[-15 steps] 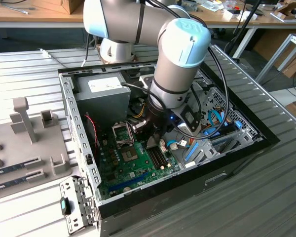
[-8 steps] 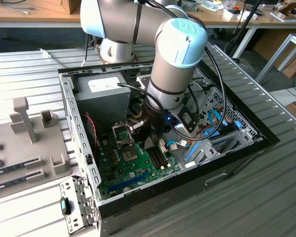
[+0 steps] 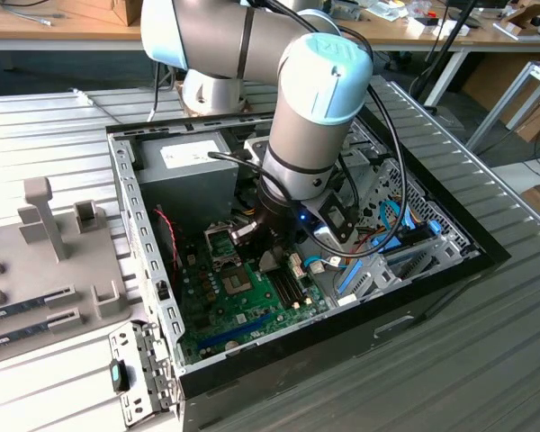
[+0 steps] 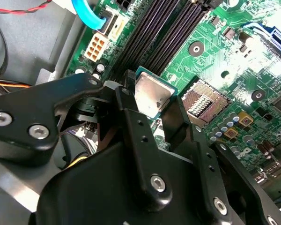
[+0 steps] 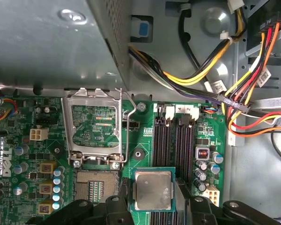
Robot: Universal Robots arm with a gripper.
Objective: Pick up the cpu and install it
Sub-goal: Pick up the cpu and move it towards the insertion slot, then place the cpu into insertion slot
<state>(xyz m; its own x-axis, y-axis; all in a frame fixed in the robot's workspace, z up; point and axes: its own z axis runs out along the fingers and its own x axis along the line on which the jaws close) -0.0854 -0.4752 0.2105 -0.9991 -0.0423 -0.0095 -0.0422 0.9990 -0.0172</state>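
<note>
1. You had the arm (image 3: 297,117) reaching down into the open computer case (image 3: 450,270), w/ the gripper (image 3: 268,245) low over the green motherboard (image 3: 243,310).
2. The gripper (image 4: 154,110) was clamped on the cpu (image 4: 151,96). In the second wrist view you could see black fingers (image 4: 175,117) pressed on two opposite edges of the chip.
3. The cpu (image 5: 152,190) was a flat silver square w/ a thin green rim. It was up in the air, held flat, not in its spot yet.
4. In the first wrist view the cpu sat over the long dark memory slots (image 5: 173,140), just beside the socket (image 5: 96,185).
5. The socket (image 4: 202,101) was bare, w/ its gold pins showing. Its metal lid frame (image 5: 94,126) was flipped open, standing up next to it.
6. In the exterior view the socket (image 3: 227,254) was towards the exterior view's left of the gripper, very near it.
7. A bunch of yellow, red & black wires (image 5: 234,79) ran across the case wall, well apart from the cpu.
8. Outside the case, on the exterior view's left, a grey holder tray (image 3: 45,261) sat on the table (image 3: 513,360).
</note>
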